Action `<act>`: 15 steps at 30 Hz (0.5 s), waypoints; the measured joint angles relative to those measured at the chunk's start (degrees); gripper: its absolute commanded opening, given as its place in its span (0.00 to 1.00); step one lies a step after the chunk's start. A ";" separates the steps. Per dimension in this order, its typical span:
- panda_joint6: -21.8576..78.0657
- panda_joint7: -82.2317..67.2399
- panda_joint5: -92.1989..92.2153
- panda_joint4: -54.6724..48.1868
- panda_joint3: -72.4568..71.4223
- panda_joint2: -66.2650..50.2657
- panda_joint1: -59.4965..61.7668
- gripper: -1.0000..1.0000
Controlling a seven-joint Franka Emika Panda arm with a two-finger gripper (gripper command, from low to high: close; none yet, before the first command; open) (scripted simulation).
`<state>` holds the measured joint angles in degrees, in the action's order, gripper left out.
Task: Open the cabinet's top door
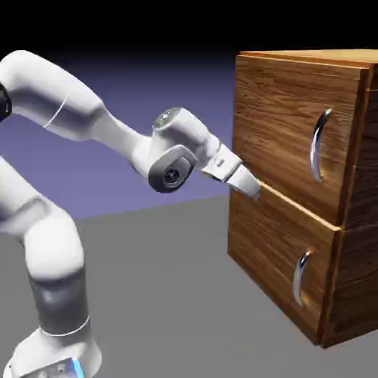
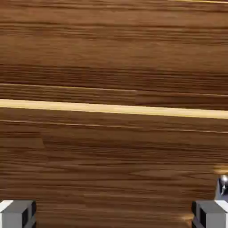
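Observation:
The reddish-brown wood-grain cabinet (image 1: 360, 192) stands at the exterior view's right. Its top door (image 1: 284, 122) is flush with the front and carries a curved silver handle (image 1: 319, 145). My gripper (image 1: 251, 188) is close against the front, at the seam between the top door and the lower panel (image 1: 269, 247), well left of the handle. The hand view is filled with wood grain (image 2: 114, 147) crossed by a pale seam line (image 2: 114, 108). My gripper (image 2: 114, 214) is open, its fingertips (image 2: 18, 213) wide apart with nothing between them. A silver sliver of a handle (image 2: 223, 184) shows at the right edge.
The lower panel has its own silver handle (image 1: 300, 277). The grey table top (image 1: 170, 295) stretches between my base and the cabinet. My forearm and wrist (image 1: 173, 159) reach across from the left.

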<state>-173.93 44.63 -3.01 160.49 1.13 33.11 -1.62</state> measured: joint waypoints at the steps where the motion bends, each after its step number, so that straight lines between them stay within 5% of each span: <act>1: 0.07 1.80 -2.49 -0.42 0.94 0.38 -0.78 0.50; 15: 1.00 27.05 -37.38 -6.30 14.09 5.65 -11.64 0.50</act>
<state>-172.93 71.68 -40.38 154.19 15.23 38.76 -13.27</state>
